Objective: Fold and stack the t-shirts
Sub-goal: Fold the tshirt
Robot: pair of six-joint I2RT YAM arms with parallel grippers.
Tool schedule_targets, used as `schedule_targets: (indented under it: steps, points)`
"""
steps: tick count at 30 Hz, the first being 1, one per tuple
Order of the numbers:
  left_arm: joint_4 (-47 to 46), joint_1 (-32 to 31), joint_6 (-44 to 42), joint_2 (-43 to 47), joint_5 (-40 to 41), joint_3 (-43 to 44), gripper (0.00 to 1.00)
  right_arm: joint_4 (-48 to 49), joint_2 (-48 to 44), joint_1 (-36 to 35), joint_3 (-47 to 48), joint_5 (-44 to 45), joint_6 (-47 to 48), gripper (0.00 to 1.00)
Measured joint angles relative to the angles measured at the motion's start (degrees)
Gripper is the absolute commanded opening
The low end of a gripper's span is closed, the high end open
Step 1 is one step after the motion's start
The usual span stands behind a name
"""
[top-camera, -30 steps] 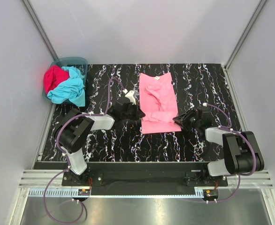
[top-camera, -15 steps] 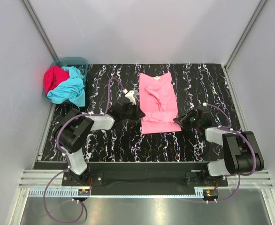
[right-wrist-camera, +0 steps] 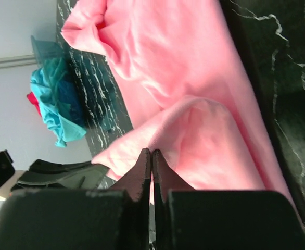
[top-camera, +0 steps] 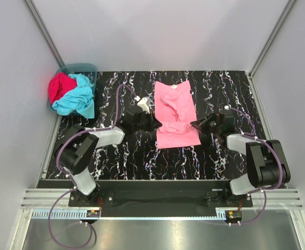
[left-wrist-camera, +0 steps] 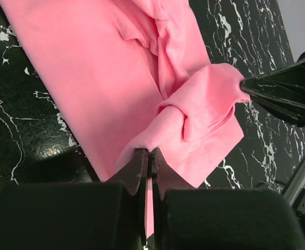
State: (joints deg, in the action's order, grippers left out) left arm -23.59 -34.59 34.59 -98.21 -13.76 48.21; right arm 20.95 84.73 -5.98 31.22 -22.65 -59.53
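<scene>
The light pink t-shirt (top-camera: pixel 175 110) lies as a long folded strip in the middle of the black marbled table, neck end far. My left gripper (top-camera: pixel 158 123) is shut on its left edge, partway up from the near end. My right gripper (top-camera: pixel 194 125) is shut on its right edge, partway up from the near end. Both held spots are lifted off the table, so the cloth between them bunches into a raised fold (left-wrist-camera: pixel 204 104). The turquoise t-shirt (top-camera: pixel 78 98) and the crimson red t-shirt (top-camera: pixel 59 86) lie crumpled in the teal basket (top-camera: pixel 85 67) at the far left.
The grey cell walls close in the table on three sides. The basket stands at the table's far left corner. In the left wrist view the right gripper's fingers (left-wrist-camera: pixel 282 94) show at the right edge; the metal rail (top-camera: pixel 163 200) runs along the near edge.
Both grippers have lifted the shirt's side edges, and the right one has moved its edge a little farther from me. The near end still lies flat on the table.
</scene>
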Motion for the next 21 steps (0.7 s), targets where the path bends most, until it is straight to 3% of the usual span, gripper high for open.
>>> schedule_targets:
  steps: [8,21]
  points:
    - [1.4,0.0,1.5,-0.2,-1.4,1.0,0.00,0.6,2.7,0.0,4.5,-0.5,-2.1,0.00]
    - [5.8,0.9,1.6,-7.6,-1.7,11.9,0.00,2.3,8.2,0.0,6.1,0.6,-3.8,0.00]
